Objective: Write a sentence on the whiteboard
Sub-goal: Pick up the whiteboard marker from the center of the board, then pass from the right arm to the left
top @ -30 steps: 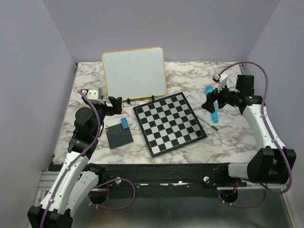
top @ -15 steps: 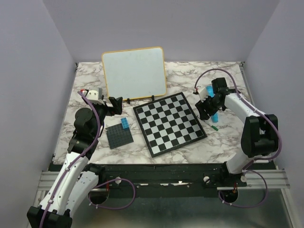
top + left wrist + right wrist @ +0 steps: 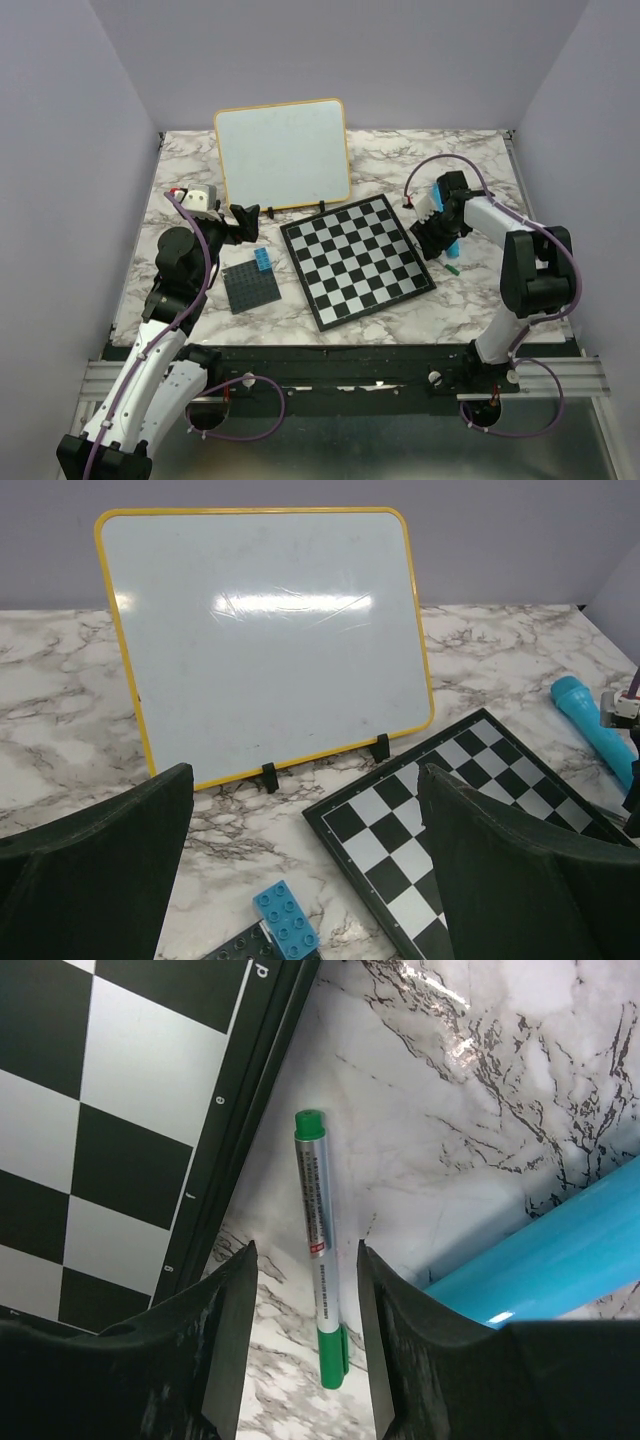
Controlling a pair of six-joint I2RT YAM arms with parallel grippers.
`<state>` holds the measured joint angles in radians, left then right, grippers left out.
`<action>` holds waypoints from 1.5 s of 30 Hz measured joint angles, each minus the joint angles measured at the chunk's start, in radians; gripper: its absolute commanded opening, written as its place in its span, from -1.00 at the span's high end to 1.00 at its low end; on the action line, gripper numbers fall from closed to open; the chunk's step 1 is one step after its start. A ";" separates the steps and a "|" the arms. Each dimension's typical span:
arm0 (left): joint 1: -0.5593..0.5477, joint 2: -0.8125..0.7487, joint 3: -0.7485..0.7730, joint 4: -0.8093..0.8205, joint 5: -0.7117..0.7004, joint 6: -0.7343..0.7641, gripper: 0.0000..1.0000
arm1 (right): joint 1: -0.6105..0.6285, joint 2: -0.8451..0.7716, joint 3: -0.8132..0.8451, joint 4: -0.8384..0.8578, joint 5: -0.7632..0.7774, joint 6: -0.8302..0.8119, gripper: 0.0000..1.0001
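- The right gripper [image 3: 305, 1255] has swung in and dropped beside the black-and-white checkered chessboard [image 3: 355, 260]; its jaws, partly open, straddle the silver green-capped marker [image 3: 312, 1190] without touching it
- The left gripper [image 3: 243, 217] gapes wide, empty
- The yellow-framed white whiteboard [image 3: 283, 152] stands propped at the marble table's [image 3: 400, 150] back left

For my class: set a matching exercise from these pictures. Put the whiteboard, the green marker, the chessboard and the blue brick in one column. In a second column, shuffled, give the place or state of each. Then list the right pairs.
Column 1
1. whiteboard
2. green marker
3. chessboard
4. blue brick

Column 2
A. lying flat in the middle of the table
B. sitting at a corner of the dark baseplate
C. propped up at the back, nothing written on it
D. lying on the marble table between the open fingers of the right gripper

Pairs: 1-C, 2-D, 3-A, 4-B
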<state>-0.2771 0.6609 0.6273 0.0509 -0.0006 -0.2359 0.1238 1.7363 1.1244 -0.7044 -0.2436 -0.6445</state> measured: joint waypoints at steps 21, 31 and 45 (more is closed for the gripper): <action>-0.006 -0.004 0.001 0.000 0.013 -0.001 -0.97 | 0.028 0.051 0.002 0.023 0.086 0.052 0.48; -0.006 -0.004 0.001 0.000 0.029 -0.004 -0.97 | 0.030 0.055 0.011 0.020 0.120 0.080 0.92; -0.043 0.169 0.057 0.119 0.440 -0.175 -0.97 | 0.003 -0.246 0.039 0.032 -0.097 0.171 0.94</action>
<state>-0.3199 0.8295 0.6846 0.1696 0.4393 -0.4114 0.1265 1.4906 1.1633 -0.6720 -0.3405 -0.4736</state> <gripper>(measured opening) 0.985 0.129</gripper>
